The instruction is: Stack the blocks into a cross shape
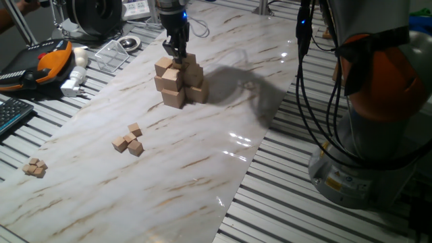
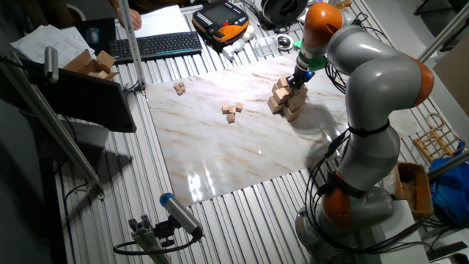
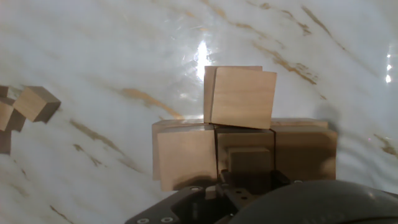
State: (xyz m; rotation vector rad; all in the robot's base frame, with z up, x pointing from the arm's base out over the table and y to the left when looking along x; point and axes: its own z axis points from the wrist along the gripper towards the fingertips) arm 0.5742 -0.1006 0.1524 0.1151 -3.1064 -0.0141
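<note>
The cross shape (image 1: 179, 81) is a cluster of big light-tan cubes in tiers at the far middle of the marble board; it also shows in the other fixed view (image 2: 286, 99) and in the hand view (image 3: 242, 99). My gripper (image 1: 177, 52) stands straight over its top, fingers close together. In the hand view a small block (image 3: 249, 158) sits between the fingertips of the gripper (image 3: 249, 179), right on the stack's middle cube. Loose small blocks (image 1: 129, 140) lie in a group on the board, and more (image 1: 35, 167) lie at its left edge.
A keyboard (image 1: 10, 115), an orange-black pendant (image 1: 47, 61), a clear box (image 1: 111, 54) and a white plug (image 1: 74, 81) lie beyond the board's left edge. The arm's base (image 1: 364, 135) and cables (image 1: 307, 81) stand at the right.
</note>
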